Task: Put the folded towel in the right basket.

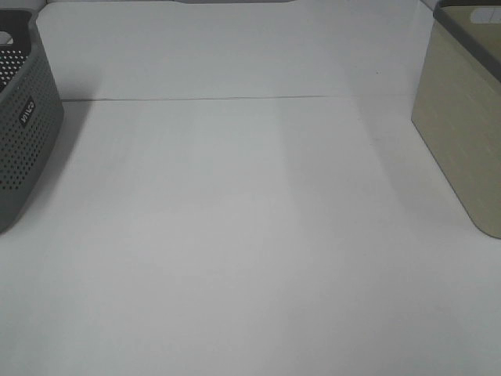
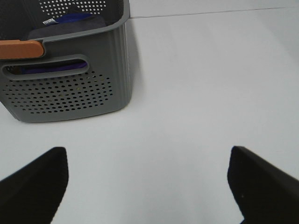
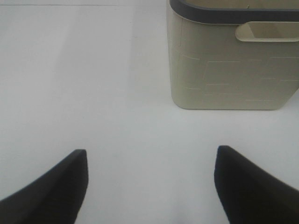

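Observation:
The right basket (image 1: 463, 117) is beige with a dark rim and stands at the table's right edge; it also shows in the right wrist view (image 3: 233, 60). A folded dark towel (image 2: 60, 25) with a blue part lies inside the grey perforated basket (image 2: 70, 88) on the left, which also shows in the exterior high view (image 1: 23, 117). My left gripper (image 2: 147, 182) is open and empty, over bare table in front of the grey basket. My right gripper (image 3: 149, 179) is open and empty, over bare table short of the beige basket. Neither arm shows in the exterior high view.
The white table (image 1: 250, 235) has a thin seam line (image 1: 235, 98) across its far part. The grey basket has an orange handle piece (image 2: 21, 49) on its rim.

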`<action>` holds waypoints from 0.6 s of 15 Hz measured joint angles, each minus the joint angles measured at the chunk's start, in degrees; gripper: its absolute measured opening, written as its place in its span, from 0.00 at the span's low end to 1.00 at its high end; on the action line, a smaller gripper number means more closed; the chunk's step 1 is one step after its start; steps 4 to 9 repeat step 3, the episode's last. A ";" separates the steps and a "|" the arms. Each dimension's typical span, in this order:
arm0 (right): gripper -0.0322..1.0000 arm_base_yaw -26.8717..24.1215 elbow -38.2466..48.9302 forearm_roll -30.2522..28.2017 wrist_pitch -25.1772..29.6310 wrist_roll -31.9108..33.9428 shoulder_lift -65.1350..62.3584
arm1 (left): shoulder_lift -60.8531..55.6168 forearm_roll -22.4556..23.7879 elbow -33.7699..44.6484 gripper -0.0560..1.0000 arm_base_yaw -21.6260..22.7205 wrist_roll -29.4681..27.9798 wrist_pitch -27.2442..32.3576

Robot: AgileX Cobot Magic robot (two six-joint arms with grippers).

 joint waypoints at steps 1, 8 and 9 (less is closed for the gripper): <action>0.72 0.00 0.00 0.00 0.00 0.00 0.00 | 0.00 0.00 0.00 0.88 0.00 0.00 0.00; 0.72 0.00 0.00 0.00 0.00 0.00 0.00 | 0.00 0.00 0.00 0.88 0.00 0.00 0.00; 0.72 0.00 0.00 0.00 0.00 0.00 0.00 | 0.00 0.00 0.00 0.88 0.00 0.00 0.00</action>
